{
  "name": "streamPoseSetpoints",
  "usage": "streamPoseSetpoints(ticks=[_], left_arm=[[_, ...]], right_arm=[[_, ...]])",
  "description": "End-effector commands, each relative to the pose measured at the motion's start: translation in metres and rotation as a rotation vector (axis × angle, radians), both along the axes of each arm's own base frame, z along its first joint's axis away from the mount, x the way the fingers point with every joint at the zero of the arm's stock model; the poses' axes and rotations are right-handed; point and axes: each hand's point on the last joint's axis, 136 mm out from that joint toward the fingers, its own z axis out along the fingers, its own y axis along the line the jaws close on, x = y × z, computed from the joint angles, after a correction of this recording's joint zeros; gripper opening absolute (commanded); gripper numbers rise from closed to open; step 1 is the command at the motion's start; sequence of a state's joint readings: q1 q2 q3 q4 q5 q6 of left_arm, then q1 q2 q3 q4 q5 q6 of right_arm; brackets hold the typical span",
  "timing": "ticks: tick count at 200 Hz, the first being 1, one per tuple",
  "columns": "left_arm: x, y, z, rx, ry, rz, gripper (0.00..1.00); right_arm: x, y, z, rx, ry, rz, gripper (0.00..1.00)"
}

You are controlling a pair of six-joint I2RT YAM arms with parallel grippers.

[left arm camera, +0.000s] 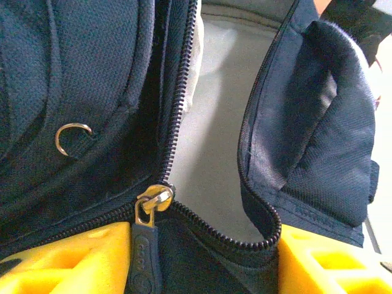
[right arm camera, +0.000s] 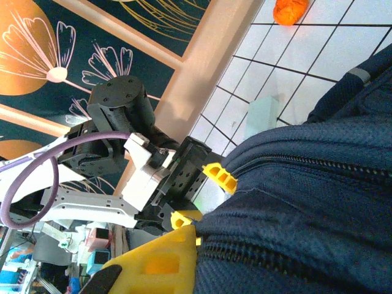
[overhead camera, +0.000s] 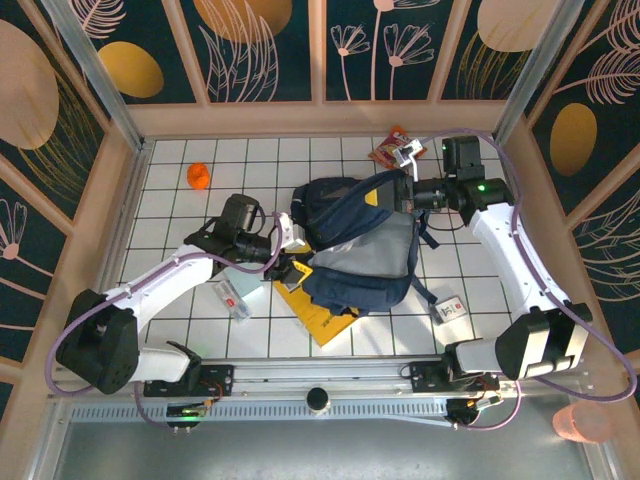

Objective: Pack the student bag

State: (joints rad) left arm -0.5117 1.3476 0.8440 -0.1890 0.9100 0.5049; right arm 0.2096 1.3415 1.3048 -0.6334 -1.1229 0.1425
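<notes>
Left arm (overhead camera: 170, 275) stretched forward and inward, left gripper (overhead camera: 290, 258) low, jaws spread apart, right arm (overhead camera: 520, 255) bent inward, right gripper (overhead camera: 405, 190) clamped on bag (overhead camera: 360, 255) rim.

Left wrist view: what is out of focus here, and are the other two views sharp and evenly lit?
Left wrist: the zip pull is sharp, the yellow left fingers at the bottom edge are blurred, and a soft shadow lies on the grey lining. Right wrist: the student bag weave is crisp, while the yellow right finger is soft. Top external: evenly lit and sharp.

One student bag (overhead camera: 345, 200), one orange object (overhead camera: 198, 175)
</notes>
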Motion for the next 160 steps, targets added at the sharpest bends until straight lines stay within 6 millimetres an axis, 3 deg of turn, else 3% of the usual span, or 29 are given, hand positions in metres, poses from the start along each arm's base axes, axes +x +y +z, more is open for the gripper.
streamPoseSetpoints(ticks=[1,58,97,128,160], left_arm=[[-0.007,-0.006,0.012,-0.065,0.065,-0.029,0.71],[-0.009,-0.003,0.018,-0.098,0.291,0.060,0.84],[-0.011,0.014,0.036,-0.165,0.197,0.109,0.91],[-0.010,0.019,0.008,-0.084,0.056,0.082,0.77],[-0.010,0.010,-0.011,0.014,-0.004,0.041,0.74]], right_arm=[[-0.008,0.003,0.034,0.073,-0.101,0.068,0.00],[-0.010,-0.001,0.026,0.044,-0.088,0.065,0.00],[-0.015,-0.011,0.009,0.021,-0.062,0.089,0.00],[-0.022,-0.011,0.008,0.016,-0.060,0.119,0.00],[-0.020,-0.010,0.009,0.025,-0.052,0.118,0.00]])
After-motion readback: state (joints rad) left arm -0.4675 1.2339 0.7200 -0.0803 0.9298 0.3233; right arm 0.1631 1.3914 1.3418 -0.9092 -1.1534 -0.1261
